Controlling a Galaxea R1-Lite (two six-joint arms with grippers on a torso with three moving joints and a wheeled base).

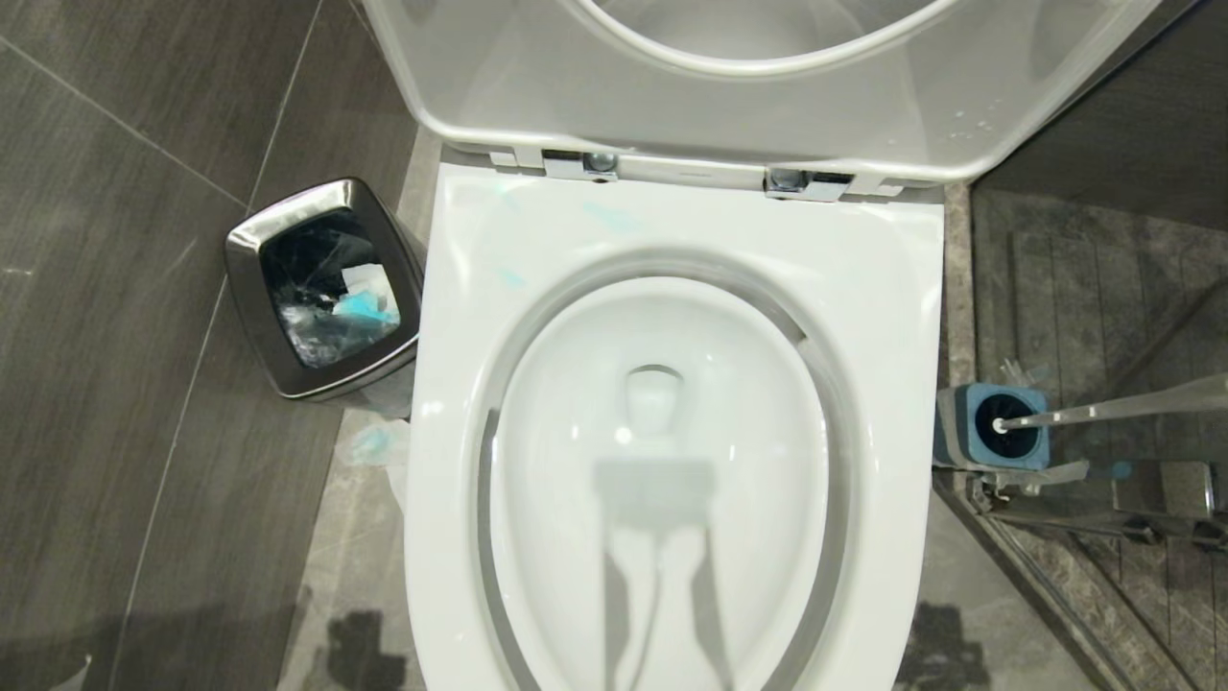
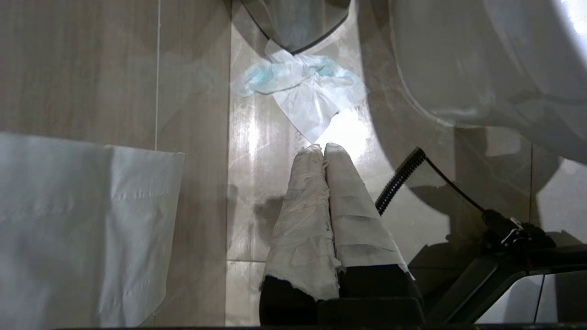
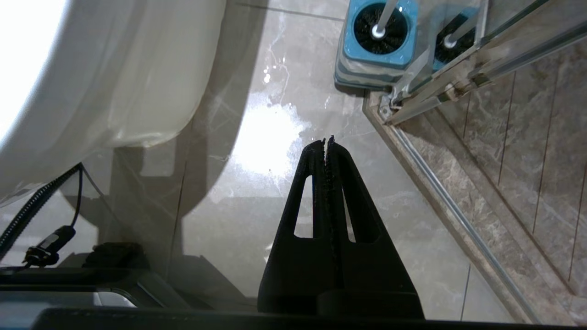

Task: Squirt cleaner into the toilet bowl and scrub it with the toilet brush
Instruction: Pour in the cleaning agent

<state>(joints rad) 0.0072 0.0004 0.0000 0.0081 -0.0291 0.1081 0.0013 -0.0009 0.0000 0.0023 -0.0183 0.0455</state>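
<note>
So the bowl [image 1: 662,461] sits dead centre in the head view, seat and lid [image 1: 758,86] flipped up, water in it looks clear. A few pale blue smears of cleaner [image 1: 611,217] are on the white rim near the hinges, nothing blue inside that I can see. The brush [image 1: 1103,410] is parked in its blue-topped holder [image 1: 993,427] on the floor to the robot's right of the toilet, right up against the glass shower frame, handle leaning away toward the glass.

Neither arm shows from the head. Right gripper [image 3: 326,142] hangs over the floor tiles between the toilet base and the holder, fingers pressed together, empty. Left gripper [image 2: 323,147], fingers wrapped in white tape, is also closed with nothing in it, pointing at a crumpled blue-stained tissue [image 2: 302,89] on the floor beside the steel bin [image 1: 321,288].
</note>
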